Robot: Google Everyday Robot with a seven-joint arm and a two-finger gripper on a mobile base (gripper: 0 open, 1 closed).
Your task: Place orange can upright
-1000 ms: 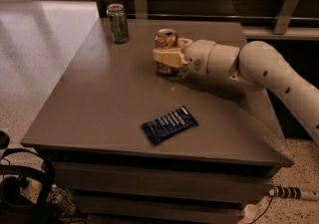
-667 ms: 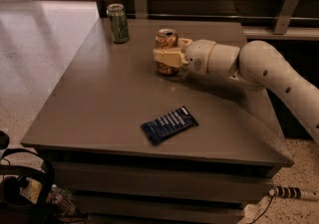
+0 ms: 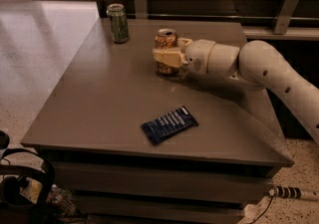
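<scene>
Gripper [image 3: 165, 58]: located over the rear centre of the counter [image 3: 99, 93], reaching in from the right. Its pale fingers [image 3: 168, 57] are opening around the middle of the orange can [image 3: 165, 41], one finger crossing the front of the body.

Orange can: standing upright, base on the counter surface, silver top rim facing up. The upper body and rim show above the finger; a narrow band of the lower body shows beneath it.

Arm [image 3: 269, 71]: white, thick segments, extending from the gripper to the right and down toward the near right edge of the view, held just above the counter.

Green can [image 3: 118, 23]: upright near the rear left corner of the counter, apart from the orange can, to its left and further back.

Blue packet [image 3: 169, 124]: lying flat toward the front of the counter, well apart from both cans, set at an angle.

Floor [image 3: 35, 44]: pale and speckled, left of the counter.
</scene>
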